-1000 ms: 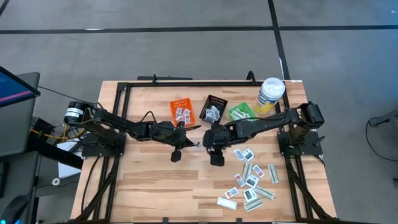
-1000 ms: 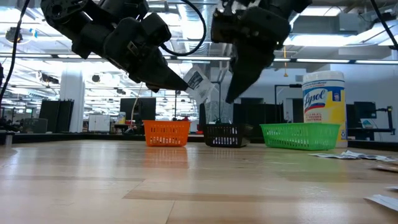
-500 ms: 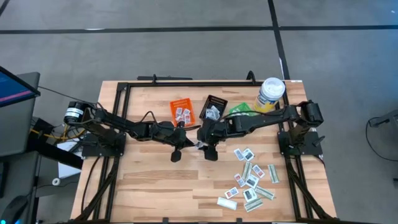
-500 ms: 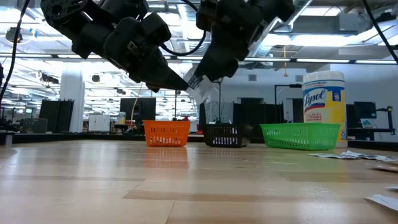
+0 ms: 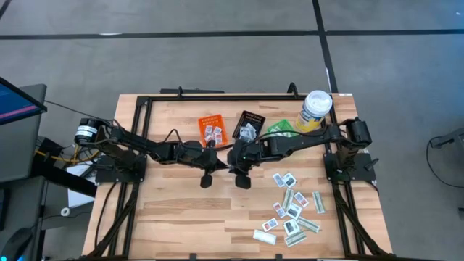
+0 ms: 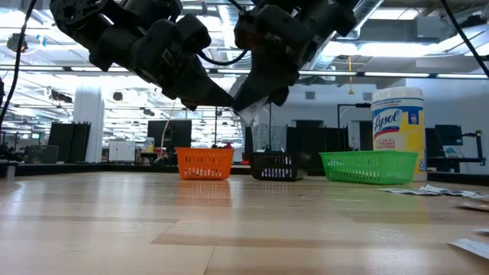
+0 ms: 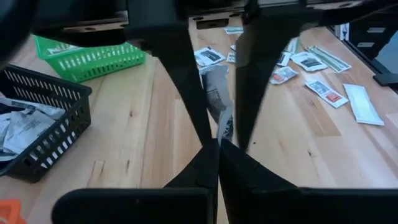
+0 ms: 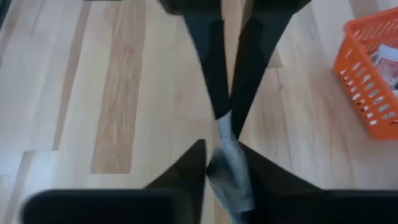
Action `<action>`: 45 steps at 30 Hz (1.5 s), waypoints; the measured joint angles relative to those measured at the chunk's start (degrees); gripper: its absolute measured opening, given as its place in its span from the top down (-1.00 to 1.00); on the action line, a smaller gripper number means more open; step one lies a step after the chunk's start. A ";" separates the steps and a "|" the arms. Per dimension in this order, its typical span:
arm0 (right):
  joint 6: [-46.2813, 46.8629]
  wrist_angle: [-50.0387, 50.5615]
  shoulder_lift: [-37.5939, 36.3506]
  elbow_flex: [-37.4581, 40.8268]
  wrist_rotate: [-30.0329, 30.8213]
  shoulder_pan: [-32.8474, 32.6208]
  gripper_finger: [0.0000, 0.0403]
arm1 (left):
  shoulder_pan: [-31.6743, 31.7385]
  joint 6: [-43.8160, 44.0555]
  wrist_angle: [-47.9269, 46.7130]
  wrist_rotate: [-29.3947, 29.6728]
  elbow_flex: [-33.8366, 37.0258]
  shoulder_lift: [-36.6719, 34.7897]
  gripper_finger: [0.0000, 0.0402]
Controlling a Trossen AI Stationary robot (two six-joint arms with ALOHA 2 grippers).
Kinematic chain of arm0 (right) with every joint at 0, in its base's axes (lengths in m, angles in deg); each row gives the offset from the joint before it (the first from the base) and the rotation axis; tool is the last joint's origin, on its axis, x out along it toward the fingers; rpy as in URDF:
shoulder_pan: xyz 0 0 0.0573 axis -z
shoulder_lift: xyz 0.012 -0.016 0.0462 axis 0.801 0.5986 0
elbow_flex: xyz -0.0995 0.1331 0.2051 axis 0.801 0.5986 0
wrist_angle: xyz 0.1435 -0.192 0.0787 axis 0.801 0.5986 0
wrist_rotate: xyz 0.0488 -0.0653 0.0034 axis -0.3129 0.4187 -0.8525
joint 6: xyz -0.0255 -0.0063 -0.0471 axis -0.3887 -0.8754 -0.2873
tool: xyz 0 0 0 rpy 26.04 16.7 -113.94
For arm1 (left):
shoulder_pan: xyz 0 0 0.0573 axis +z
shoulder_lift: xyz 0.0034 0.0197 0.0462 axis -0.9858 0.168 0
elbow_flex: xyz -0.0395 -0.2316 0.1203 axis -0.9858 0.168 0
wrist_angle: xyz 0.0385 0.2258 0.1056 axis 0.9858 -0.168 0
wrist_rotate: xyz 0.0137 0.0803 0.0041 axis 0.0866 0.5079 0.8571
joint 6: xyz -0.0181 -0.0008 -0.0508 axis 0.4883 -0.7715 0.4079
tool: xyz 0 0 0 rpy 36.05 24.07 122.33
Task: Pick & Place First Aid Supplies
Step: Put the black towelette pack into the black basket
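A small white packet with dark print (image 6: 252,114), one of the first aid supplies, hangs in mid-air above the table's middle. My left gripper (image 5: 223,165) comes from the left and is shut on it. My right gripper (image 5: 236,164) comes from the right and is closing around the same packet (image 8: 225,155). The two grippers meet tip to tip. Many more packets (image 5: 293,210) lie flat on the table at the near right. My left gripper pinches one end of the packet (image 7: 219,134) between its two fingertips, slanting down toward the table's right. The packet is clear of the table and stands out past the tips. My right gripper has the packet's other end (image 8: 224,140) between its two fingers, one on each side, coming from the table's right. The packet hangs clear of the table between the two grippers.
An orange bin (image 5: 212,130), a black bin (image 5: 250,125) and a green bin (image 5: 279,129) stand in a row at the far side, some with packets in them. A yellow canister with a white lid (image 5: 317,110) stands at the far right.
My right gripper has moved toward the table's left, up to the packet held by my left gripper, and is closing its fingers around it. The left gripper and the packet have stayed in place.
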 joint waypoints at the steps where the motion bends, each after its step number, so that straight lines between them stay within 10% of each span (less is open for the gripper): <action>1: 0.04 -0.28 0.00 0.00 0.28 0.03 0.72 | 0.00 0.02 -0.14 0.05 0.00 0.00 0.96; 10: 0.11 0.16 0.00 -0.08 0.09 -0.10 0.98 | -0.02 0.02 -0.38 0.02 0.00 0.00 0.96; 30: 1.51 -1.11 0.00 -0.07 4.81 0.04 0.54 | 0.00 0.03 -1.25 -0.01 0.00 0.00 0.96; 45: 0.78 3.44 -0.11 -0.17 3.37 -0.22 0.95 | -0.02 0.02 -2.06 0.88 0.02 0.02 0.96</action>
